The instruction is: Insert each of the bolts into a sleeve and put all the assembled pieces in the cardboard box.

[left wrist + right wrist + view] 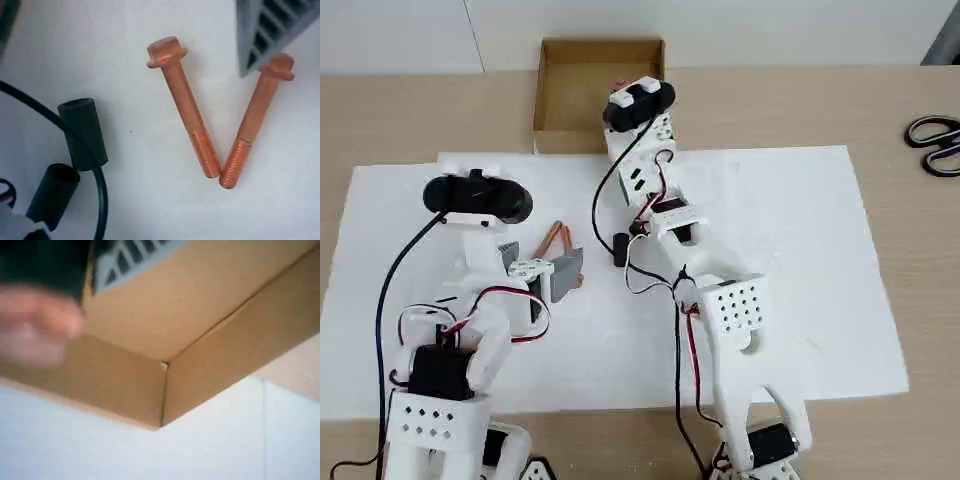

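Hovering just beside two copper bolts [185, 105] [255, 120] on the white sheet [800, 300] was my left pincer [563, 265]; the bolts lay in a V, threaded tips touching, heads apart; two black sleeves [82, 132] [52, 196] lay near, a black cable [101, 200] curving beside them; my right pincer [635, 100] hung over the cardboard box [545, 90]; whether either pincer was apart or together, I could not tell.
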Robot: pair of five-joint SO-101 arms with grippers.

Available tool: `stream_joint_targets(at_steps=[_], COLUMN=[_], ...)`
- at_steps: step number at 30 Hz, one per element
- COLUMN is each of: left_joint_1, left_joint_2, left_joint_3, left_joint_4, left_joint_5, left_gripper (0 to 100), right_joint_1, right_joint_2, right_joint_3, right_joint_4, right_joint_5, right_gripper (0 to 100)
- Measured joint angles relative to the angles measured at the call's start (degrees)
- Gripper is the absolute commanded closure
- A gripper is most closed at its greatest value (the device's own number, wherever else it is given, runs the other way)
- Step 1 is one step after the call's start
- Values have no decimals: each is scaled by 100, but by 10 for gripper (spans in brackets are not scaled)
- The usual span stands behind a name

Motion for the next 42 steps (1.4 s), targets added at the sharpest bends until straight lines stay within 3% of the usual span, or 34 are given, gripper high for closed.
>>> stream_joint_targets(at_steps=[13,19,27,33,36,42], left_joint_1=[0,0,0,-105,-659,-2453], left_joint_2=[0,0,0,0,0,-9], left_joint_3=[0,0,0,0,-176,-1178], left_joint_4=[0,0,0,0,255,1081], left_joint_5=[9,9,9,9,9,-202], left_gripper=[712,712,712,712,712,712], right_joint_1=[35,290,642,765,747,1134], right_joint_2=[-44,-1064,-3455,-5319,-5934,-6743], right_joint_3=[-53,-44,-44,-53,-53,-53], right_joint_4=[246,1468,4167,7147,8949,11982], right_joint_5=[18,18,18,18,18,18], right_gripper=[775,775,775,775,775,775])
